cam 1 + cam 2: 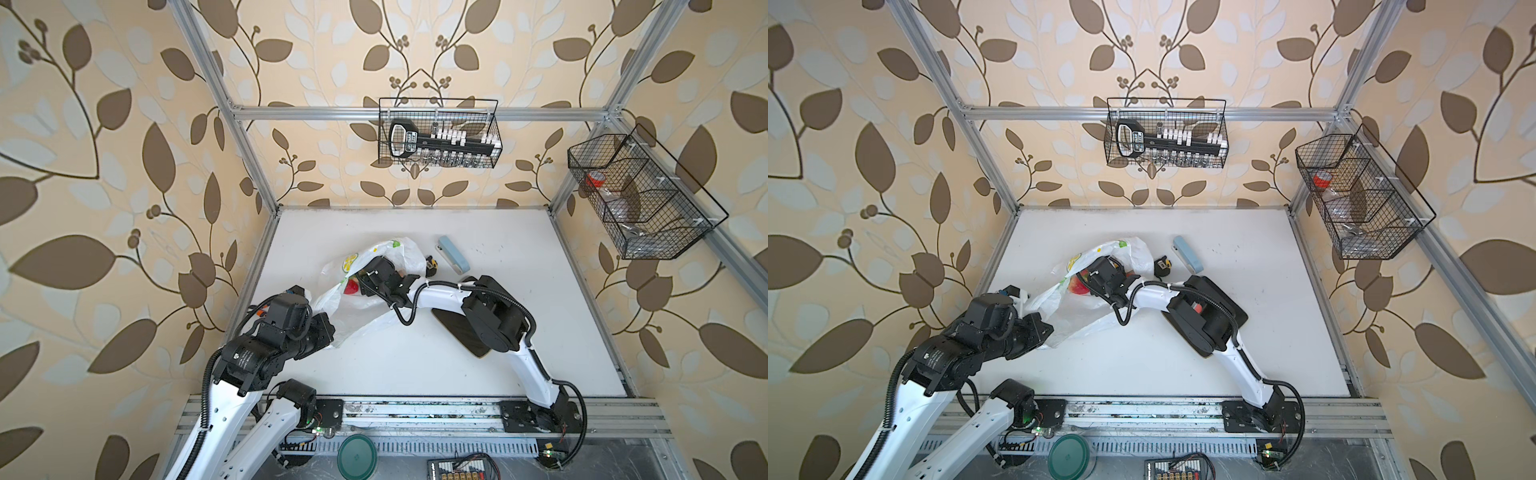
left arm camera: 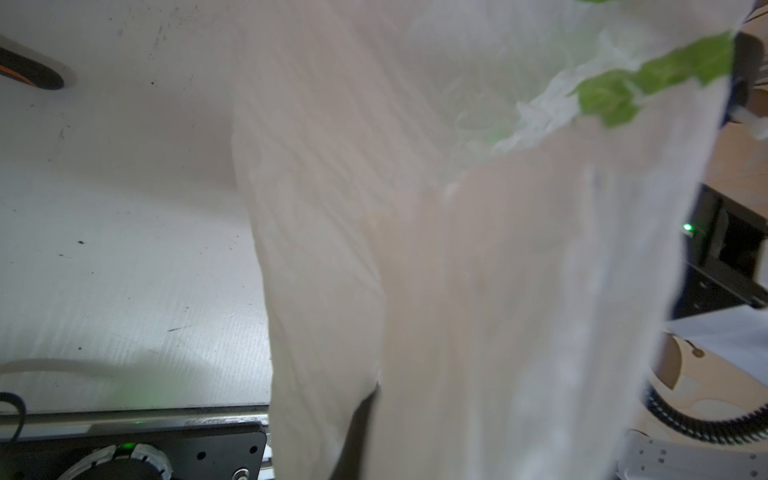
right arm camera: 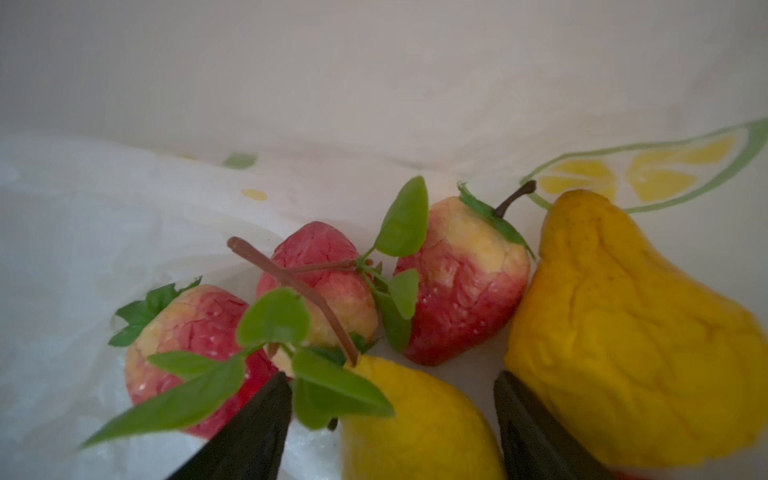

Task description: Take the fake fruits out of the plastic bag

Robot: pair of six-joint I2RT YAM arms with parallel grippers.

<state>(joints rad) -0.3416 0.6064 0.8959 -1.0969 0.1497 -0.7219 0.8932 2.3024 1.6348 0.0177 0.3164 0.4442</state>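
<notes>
The white plastic bag (image 1: 361,311) printed with lemon slices lies left of centre on the table, its mouth held up. My left gripper (image 1: 328,328) is shut on the bag's near edge; the bag (image 2: 457,249) covers its jaws in the left wrist view. My right gripper (image 1: 359,280) reaches into the bag's mouth, next to a red fruit (image 1: 352,287). Inside, my right gripper (image 3: 392,415) is open, with the yellow lemon (image 3: 415,424) and its leafy stem between the jaws. Three strawberries (image 3: 457,282) lie just beyond, and the pear (image 3: 636,332) rests beside one finger.
A pale blue case (image 1: 454,254) and a small black and yellow object (image 1: 432,266) lie just right of the bag. A dark board (image 1: 453,328) sits under the right arm. Wire baskets (image 1: 438,133) hang on the walls. A green lid (image 1: 357,457) lies below the table's front rail.
</notes>
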